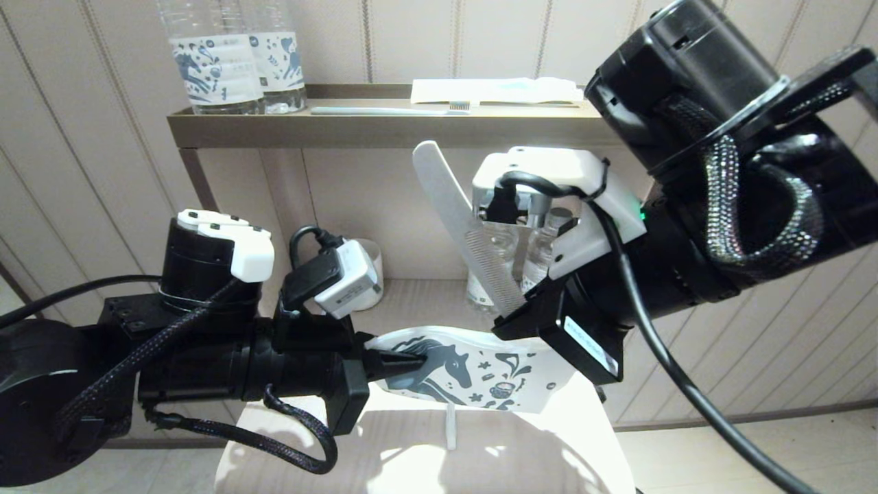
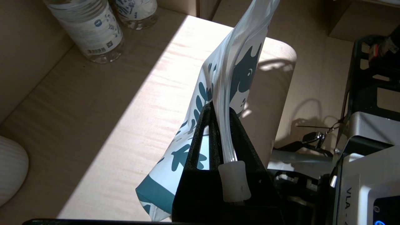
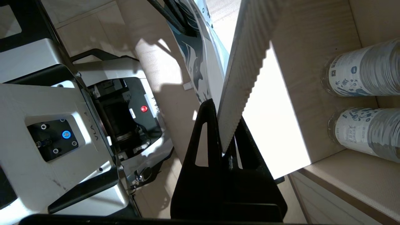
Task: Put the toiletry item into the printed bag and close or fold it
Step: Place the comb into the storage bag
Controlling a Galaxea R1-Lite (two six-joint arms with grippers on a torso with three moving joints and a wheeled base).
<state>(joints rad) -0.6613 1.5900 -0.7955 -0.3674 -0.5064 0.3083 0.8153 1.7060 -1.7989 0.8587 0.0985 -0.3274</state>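
The left gripper (image 2: 218,125) is clamped on the zip-strip edge of the flat white plastic pouch printed with a dark blue horse (image 1: 473,374), holding it above the pale wooden table (image 1: 425,460). The right gripper (image 3: 223,137) pinches the narrow white toothed stick with a rounded tip (image 1: 456,219), tilted just above the pouch, not inside. Two clear water bottles (image 1: 236,58) stand in the shelf tray (image 1: 384,127).

**Mostly plastic and pale wood here**

The printed bag (image 1: 480,374) is thin glossy plastic with a clear zip strip – it catches the light a lot. The toiletry item (image 1: 458,219) looks like matt white plastic, one stretch finely ridged like comb teeth. Both grippers' fingers (image 2: 203,137) are matt black plastic. The water bottles (image 3: 362,73) are clear crinkly plastic with paper-like labels. The shelf (image 2: 93,103) is light wood grain, smooth and matt – the arm cables (image 1: 761,206) wear braided sleeving.
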